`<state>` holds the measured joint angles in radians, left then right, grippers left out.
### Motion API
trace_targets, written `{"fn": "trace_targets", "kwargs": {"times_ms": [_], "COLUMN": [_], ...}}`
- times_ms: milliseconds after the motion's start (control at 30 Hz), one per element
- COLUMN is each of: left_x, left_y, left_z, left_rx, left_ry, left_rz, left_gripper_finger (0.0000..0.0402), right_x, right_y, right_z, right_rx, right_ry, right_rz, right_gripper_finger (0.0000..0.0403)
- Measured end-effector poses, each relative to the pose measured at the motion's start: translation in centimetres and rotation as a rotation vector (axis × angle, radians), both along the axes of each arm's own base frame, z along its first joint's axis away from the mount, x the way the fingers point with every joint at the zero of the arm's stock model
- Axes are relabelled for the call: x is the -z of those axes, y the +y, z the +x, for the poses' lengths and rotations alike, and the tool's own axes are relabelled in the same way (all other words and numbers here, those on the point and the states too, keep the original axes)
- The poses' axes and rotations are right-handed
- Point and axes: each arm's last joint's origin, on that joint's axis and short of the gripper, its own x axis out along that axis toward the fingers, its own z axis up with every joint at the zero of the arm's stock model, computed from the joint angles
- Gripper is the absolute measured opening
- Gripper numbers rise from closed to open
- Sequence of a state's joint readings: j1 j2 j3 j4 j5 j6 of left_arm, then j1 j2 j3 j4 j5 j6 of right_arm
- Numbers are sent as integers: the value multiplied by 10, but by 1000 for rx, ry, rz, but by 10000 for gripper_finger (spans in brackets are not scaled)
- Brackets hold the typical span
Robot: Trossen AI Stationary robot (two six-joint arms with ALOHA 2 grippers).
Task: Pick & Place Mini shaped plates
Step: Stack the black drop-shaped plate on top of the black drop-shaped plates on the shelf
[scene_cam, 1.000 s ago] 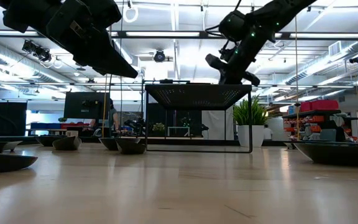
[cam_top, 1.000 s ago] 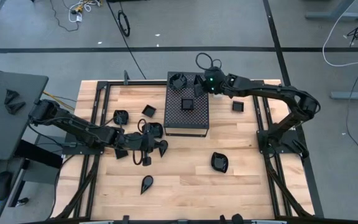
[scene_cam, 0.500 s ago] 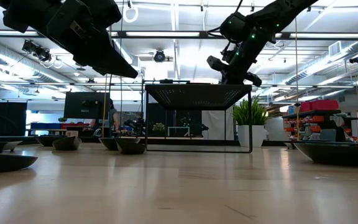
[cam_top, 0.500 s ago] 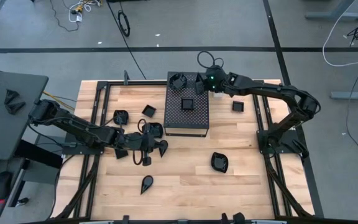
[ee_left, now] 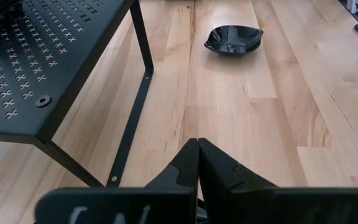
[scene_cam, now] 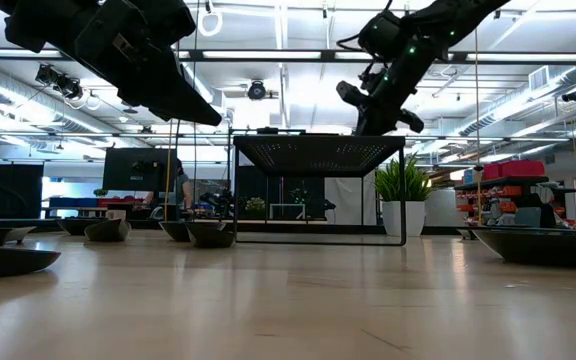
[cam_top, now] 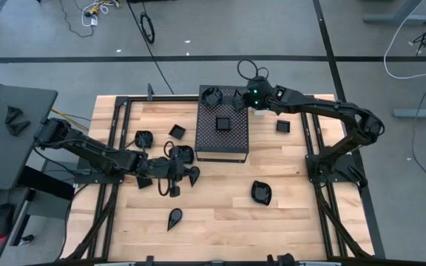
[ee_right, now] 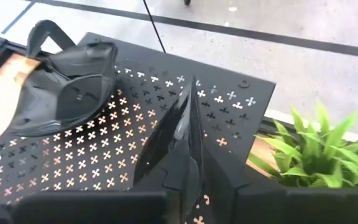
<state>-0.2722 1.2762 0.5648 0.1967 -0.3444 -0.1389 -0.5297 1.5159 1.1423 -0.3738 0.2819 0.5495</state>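
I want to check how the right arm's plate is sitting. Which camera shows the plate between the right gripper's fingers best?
The right wrist view: the plate stands on edge over the perforated box, in the middle of the frame. The high view hides it under the right gripper; the low and left wrist views don't show it clearly.

Two dark jointed arms, green wrist light, black cable loops

Grey floor (cam_top: 198,29) with dark tape lines, ceiling strip lights (scene_cam: 268,55), potted plant (scene_cam: 404,185) behind the table.

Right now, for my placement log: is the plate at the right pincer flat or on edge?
On edge: the plate stands rim-up at the right pincer, over the perforated box.
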Motion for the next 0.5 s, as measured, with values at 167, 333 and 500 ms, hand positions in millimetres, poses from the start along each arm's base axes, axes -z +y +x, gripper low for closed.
{"fn": "trace_targets", "kwargs": {"times_ms": [167,333,500], "left_x": [0,0,0], "left_y": [0,0,0], "left_z": [0,0,0], "left_rx": [0,0,0], "left_ry": [0,0,0], "left_rz": [0,0,0], "left_gripper_finger": [12,12,12], "right_x": [-6,-5,-3], "right_y": [2,3,6], "right_z": [-3,-2,-2], "right_rx": [3,-85,-132], "right_ry": [-9,-2,11], "right_rz": [-14,4,45], "right_gripper_finger": [85,98,70]}}
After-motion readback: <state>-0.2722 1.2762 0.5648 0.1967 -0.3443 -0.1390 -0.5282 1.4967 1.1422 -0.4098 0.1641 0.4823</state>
